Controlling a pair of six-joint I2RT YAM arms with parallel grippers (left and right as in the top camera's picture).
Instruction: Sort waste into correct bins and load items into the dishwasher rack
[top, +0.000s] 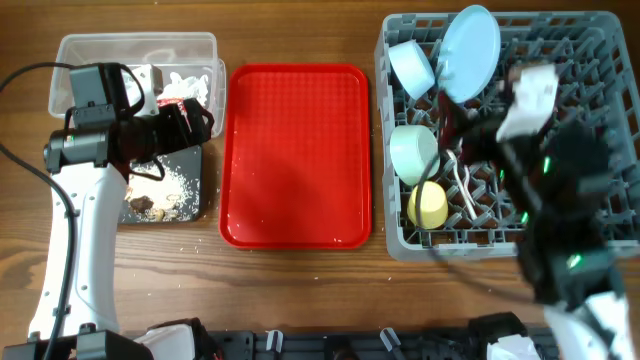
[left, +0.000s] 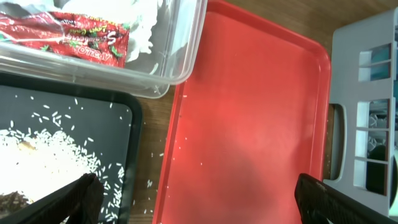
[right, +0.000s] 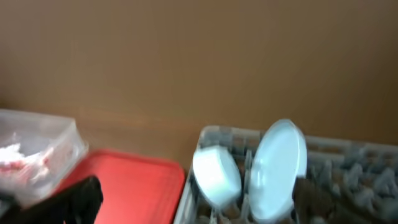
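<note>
The clear tub holds the red wrapper and white tissue. The black tray below it holds brownish scraps and pale crumbs. My left gripper is open and empty, over the gap between the black tray and the red tray. The grey rack holds the blue plate, small blue bowl, mint bowl, yellow cup and white cutlery. My right gripper is open and empty, raised over the rack and blurred.
The flat red serving tray lies between the bins and the rack, with a few stray crumbs on it. Some crumbs lie on the wood beside the black tray. The left arm's cable loops along the table's left side.
</note>
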